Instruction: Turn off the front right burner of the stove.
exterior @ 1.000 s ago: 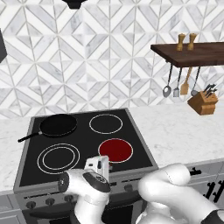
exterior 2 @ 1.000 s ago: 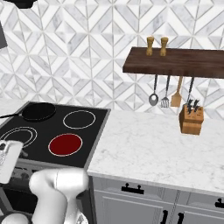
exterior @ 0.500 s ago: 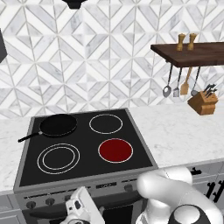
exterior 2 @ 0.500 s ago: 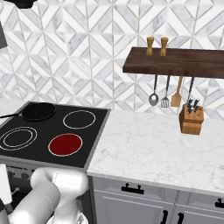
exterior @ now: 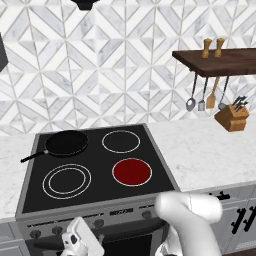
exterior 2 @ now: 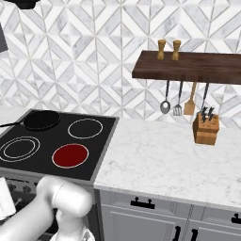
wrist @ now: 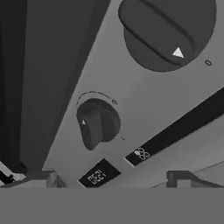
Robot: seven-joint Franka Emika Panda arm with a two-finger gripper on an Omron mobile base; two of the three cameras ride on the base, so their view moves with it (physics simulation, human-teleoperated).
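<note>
The front right burner glows solid red on the stove, a black glass cooktop with a grey steel front panel. My gripper hangs low in front of that panel, left of its middle, facing the knob row. In the hand view two dark knobs stand close ahead on the panel: a large one at the top right and a smaller one near the centre. The gripper is open, its fingertips far apart, touching neither knob and holding nothing.
A black frying pan rests on the back left zone. The front left zone shows two white rings, the back right zone one. On the right are a marble counter, a knife block and a shelf with hanging utensils.
The hand has dropped from above the cooktop's front edge to in front of the knob panel. The burner still glows red.
</note>
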